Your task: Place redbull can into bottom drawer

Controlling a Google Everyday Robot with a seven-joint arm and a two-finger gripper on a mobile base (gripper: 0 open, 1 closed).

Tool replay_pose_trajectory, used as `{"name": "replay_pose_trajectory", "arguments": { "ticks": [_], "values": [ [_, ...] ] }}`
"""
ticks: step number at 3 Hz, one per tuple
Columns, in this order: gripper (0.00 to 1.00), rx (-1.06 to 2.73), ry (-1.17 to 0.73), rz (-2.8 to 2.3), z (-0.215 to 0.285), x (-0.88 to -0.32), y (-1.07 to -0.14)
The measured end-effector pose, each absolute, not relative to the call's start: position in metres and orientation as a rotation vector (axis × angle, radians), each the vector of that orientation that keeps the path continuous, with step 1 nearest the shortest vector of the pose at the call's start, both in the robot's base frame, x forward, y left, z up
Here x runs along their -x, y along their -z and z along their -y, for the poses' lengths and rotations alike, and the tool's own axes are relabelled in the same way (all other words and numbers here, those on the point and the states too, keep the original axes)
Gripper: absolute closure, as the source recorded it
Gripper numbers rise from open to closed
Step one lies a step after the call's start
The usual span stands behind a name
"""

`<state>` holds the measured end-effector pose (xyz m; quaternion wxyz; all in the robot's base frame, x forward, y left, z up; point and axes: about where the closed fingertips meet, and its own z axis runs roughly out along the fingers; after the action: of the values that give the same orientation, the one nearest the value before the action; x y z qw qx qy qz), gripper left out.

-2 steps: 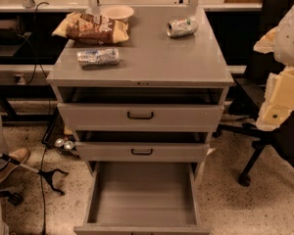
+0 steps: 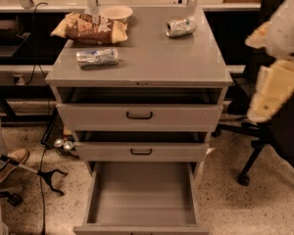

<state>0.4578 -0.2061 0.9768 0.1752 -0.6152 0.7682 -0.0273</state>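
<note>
Barely anything has moved: the end effector (image 2: pixel 275 89) hovers right of the table (image 2: pixel 157 58), wide or narrow I cannot tell, the redbull can (image 2: pixel 97 57) lies on the table's left, the bottom drawer (image 2: pixel 142 195) gapes empty, so pickup is still ahead.

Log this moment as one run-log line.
stage: pre-grasp | redbull can: lying on cabinet top, front-left | bottom drawer: open, empty | claw: right of cabinet top, away from can

Your tool (image 2: pixel 273 89) hangs off the worktop's (image 2: pixel 157 62) right side. Only the snack bag (image 2: pixel 90 28) crowds the redbull can (image 2: pixel 97 57), from behind. The bottom drawer (image 2: pixel 142 195) gapes wide, the middle drawer (image 2: pixel 141 151) jutting above its rear.
</note>
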Motion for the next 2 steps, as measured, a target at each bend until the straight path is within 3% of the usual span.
{"name": "replay_pose_trajectory", "arguments": {
  "ticks": [2],
  "values": [
    [0.0,1.868,-0.097,-1.826,0.112,-0.595,-0.967]
  ]
}}
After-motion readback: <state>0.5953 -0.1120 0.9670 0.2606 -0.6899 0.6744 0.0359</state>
